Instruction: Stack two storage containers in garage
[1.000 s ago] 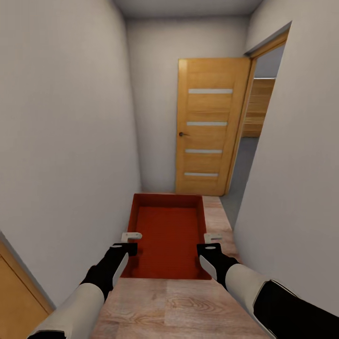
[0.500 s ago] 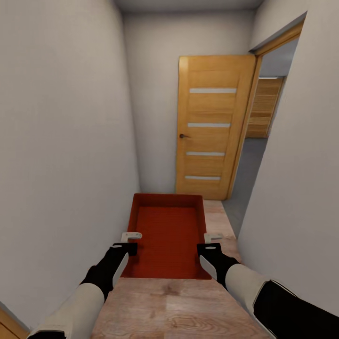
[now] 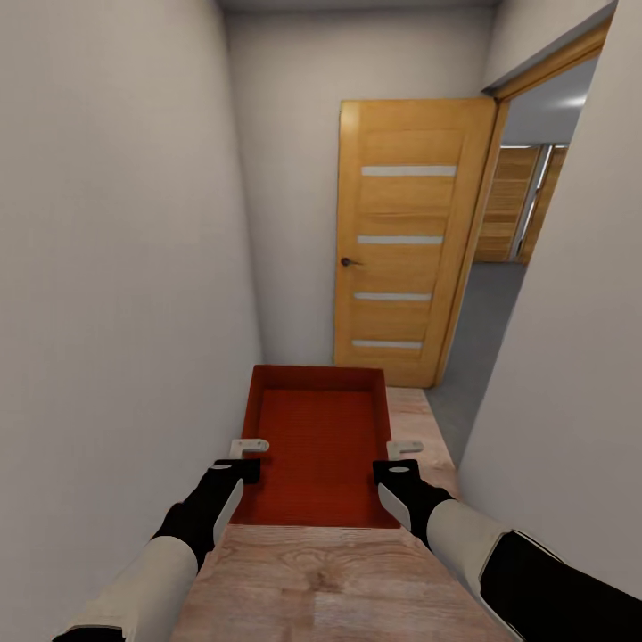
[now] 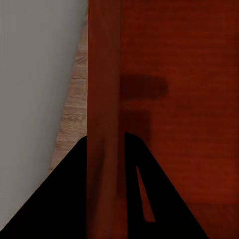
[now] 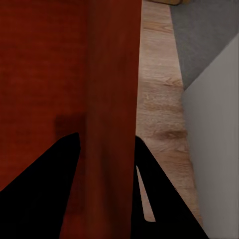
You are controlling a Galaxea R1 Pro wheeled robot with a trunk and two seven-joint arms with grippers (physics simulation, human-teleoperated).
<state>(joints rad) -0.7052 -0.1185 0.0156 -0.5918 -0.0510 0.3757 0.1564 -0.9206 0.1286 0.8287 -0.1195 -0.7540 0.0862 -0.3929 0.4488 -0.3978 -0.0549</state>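
Narrow hallway, white walls both sides, wood plank floor [image 3: 357, 580] underfoot. 1 orange-red storage container [image 3: 316, 450] is carried in front of the robot, open top up, level, clear of the floor.

Left claw [image 3: 248, 459] is clamped on the container's left wall: in the left wrist view the wall [image 4: 103, 99] runs straight between the 2 dark fingers [image 4: 64, 199], 1 finger outside, 1 inside the bin. Right claw [image 3: 399, 456] does the same on the right wall; the right wrist view shows that wall [image 5: 112, 99] pinched between its fingers [image 5: 164, 199]. Both are closed down to wall thickness.

Ahead: a wooden door [image 3: 406, 241] with 4 pale horizontal slats and a dark handle, swung open against the end wall. To its right an open doorway [image 3: 513, 267] leads onto a grey concrete floor [image 3: 481, 330]; wooden slatted panels [image 3: 517, 205] are visible at the far side of that room. The grey floor starts just past the container's far right corner, where the planks end; the right wrist view catches the same grey patch [image 5: 204, 40] beside the planks.
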